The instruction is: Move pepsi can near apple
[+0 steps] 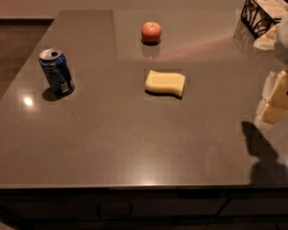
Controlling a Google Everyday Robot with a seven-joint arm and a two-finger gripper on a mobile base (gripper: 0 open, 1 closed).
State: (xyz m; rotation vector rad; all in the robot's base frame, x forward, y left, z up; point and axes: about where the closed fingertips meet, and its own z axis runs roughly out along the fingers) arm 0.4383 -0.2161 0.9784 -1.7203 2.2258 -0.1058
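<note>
The pepsi can (56, 72), blue with a silver top, stands upright on the grey table (110, 143) at the left. The apple (151, 32), round and red-orange, sits at the far middle of the table, well apart from the can. My gripper (277, 99), pale cream, hangs at the right edge of the view above the table's right side. It is far from both the can and the apple and holds nothing that I can see.
A yellow sponge (165, 83) lies in the middle of the table between the can and my gripper. A black wire basket (263, 12) stands at the far right corner. The table's front edge runs along the bottom.
</note>
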